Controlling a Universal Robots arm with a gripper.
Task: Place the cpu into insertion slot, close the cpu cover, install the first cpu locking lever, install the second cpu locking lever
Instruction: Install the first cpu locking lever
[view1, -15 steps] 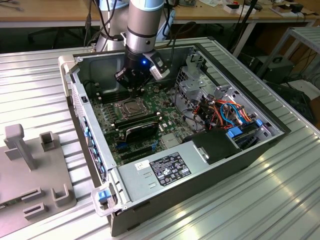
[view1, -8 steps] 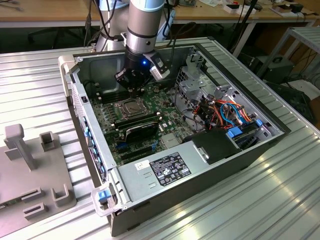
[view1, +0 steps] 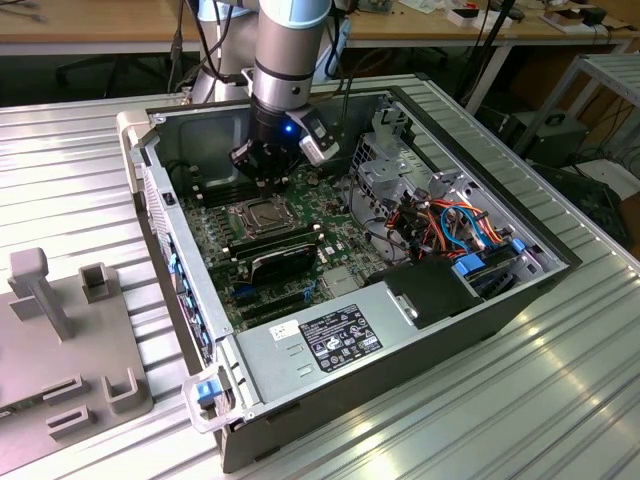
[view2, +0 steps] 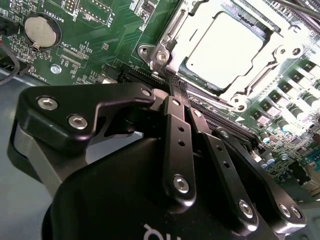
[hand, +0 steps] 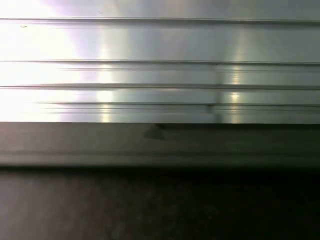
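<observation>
Just beyond my closed, empty gripper (view2: 178, 86), the cpu (view2: 225, 50) sits in the insertion slot under the lowered cpu cover (view2: 170, 37).

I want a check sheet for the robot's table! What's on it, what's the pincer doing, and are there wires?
Surface: ribbed metal table carrying an open computer case.
Job's things: cpu sits in the insertion slot on the green board; cpu cover lies down around it, framing the chip.
Clutter: grey holder block on the table at the exterior view's left.
Grippers: pincer shut and holding nothing, its tips close beside a corner of the cover.
Cables: orange, blue and black wires bundled inside the case at the exterior view's right.
Surroundings: wooden benches behind the table.
</observation>
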